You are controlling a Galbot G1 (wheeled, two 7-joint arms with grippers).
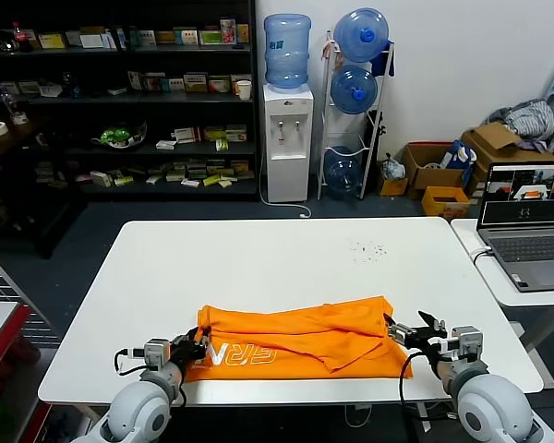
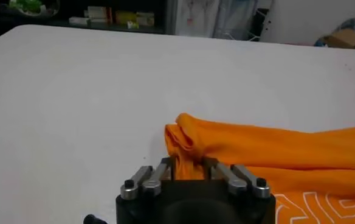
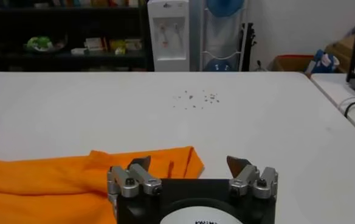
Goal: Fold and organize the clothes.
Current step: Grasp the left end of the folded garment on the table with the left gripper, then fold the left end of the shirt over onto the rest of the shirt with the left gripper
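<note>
One bright orange short-sleeved cotton T-shirt (image 1: 300,340) lay folded into a long flat band on the white rectangular table (image 1: 258,263), along the table's near edge, with white lettering (image 1: 245,356) showing on the front strip at the shirt's left part.

Left gripper (image 1: 199,348): positioned at the shirt's left end, low over the table. In the left wrist view its fingers (image 2: 168,168) stood narrowed around the bunched orange fold at that end, cloth sitting between them; they appeared to pinch the edge, though the contact point itself was hidden behind the gripper body.

Right gripper (image 1: 408,329): positioned at the shirt's right end, near the table's front right corner. Its dark fingertips (image 3: 140,163) were spread wide; one tip overlapped the orange hem in the right wrist view, the other stood over bare table beside the shirt. Nothing was held between them.

Scatter of small dark specks (image 1: 367,248): on the table, beyond the shirt toward the far right side.

Open grey laptop (image 1: 528,224): on a second white table just right of the main table.

White water dispenser with blue bottle (image 1: 287,106): on the floor beyond the table's far edge.
</note>
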